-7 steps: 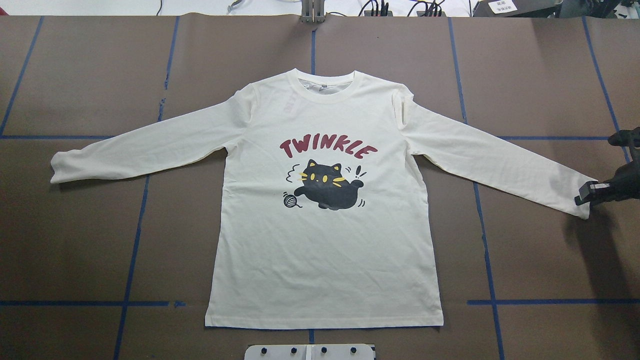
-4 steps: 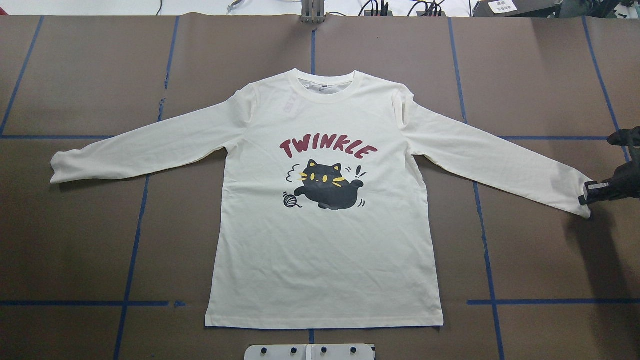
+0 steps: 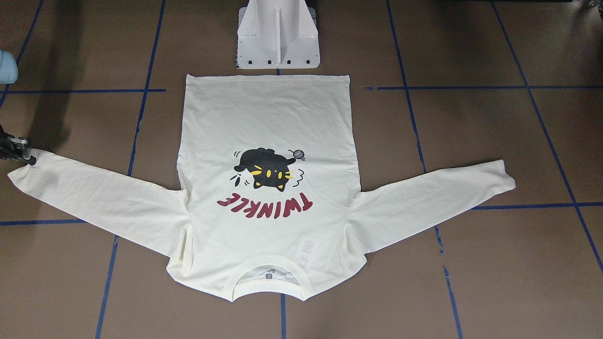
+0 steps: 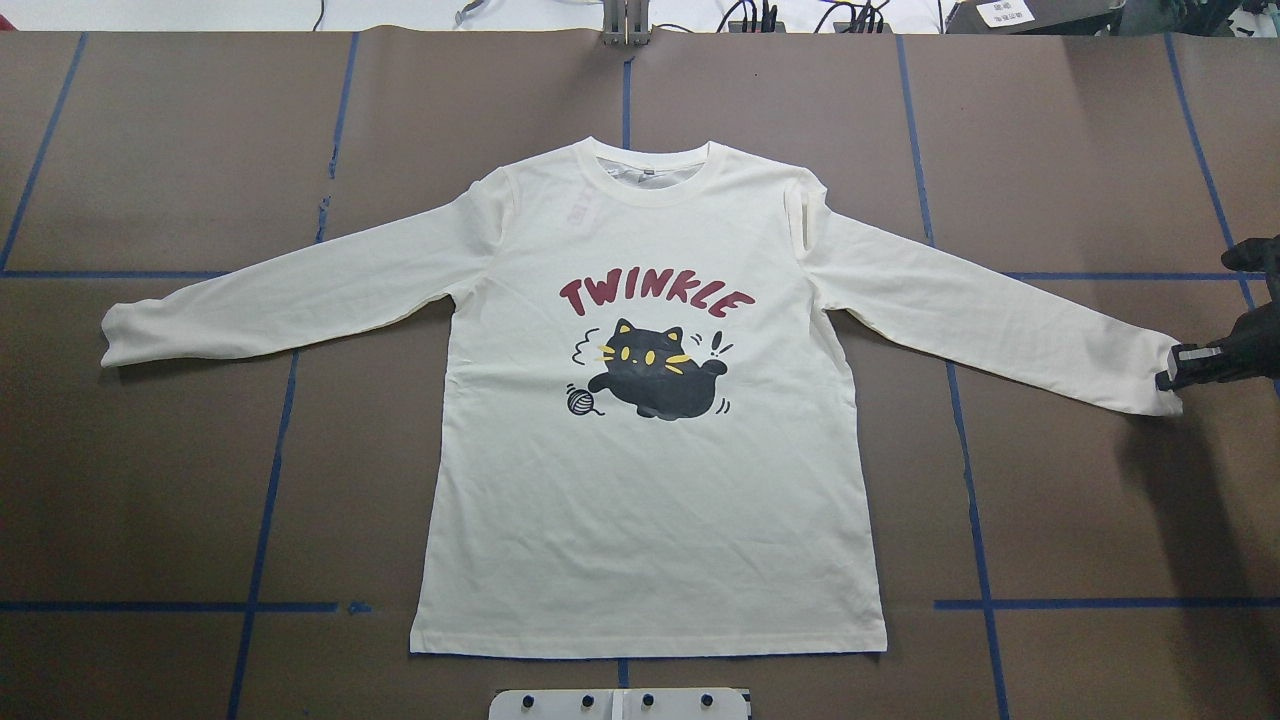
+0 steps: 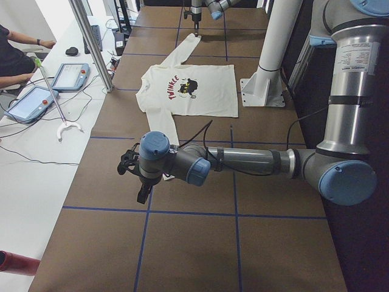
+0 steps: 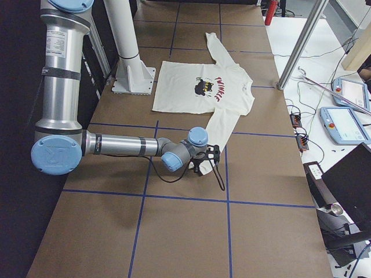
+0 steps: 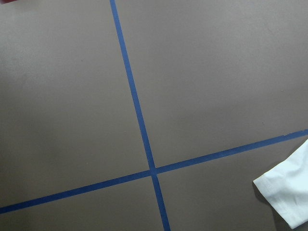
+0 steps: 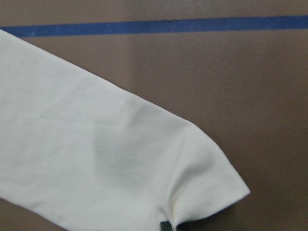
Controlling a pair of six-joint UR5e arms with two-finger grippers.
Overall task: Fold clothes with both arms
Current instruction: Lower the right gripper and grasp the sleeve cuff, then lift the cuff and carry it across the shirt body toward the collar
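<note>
The cream-white long-sleeved T-shirt (image 4: 650,520) lies flat, front up, with the black cat and "TWINKLE" showing; it also shows in the front-facing view (image 3: 268,117). My right gripper (image 4: 1172,372) sits at the cuff of the shirt's sleeve on the overhead view's right and looks shut on its edge; in the front-facing view this gripper (image 3: 23,154) is at the left edge. The right wrist view shows that cuff (image 8: 207,192). My left gripper (image 5: 142,193) shows only in the exterior left view, beyond the other cuff (image 7: 288,197); it is wide open.
The white pedestal base (image 3: 278,37) stands just behind the shirt's hem. Blue tape lines (image 4: 265,500) cross the brown table. Teach pendants (image 5: 70,76) and cables lie on a side bench, where an operator's arm (image 5: 18,48) shows.
My right gripper has moved a little to the right and away from the robot. The sleeve's cuff has followed it, so that sleeve lies straighter. The rest of the shirt has not moved.
</note>
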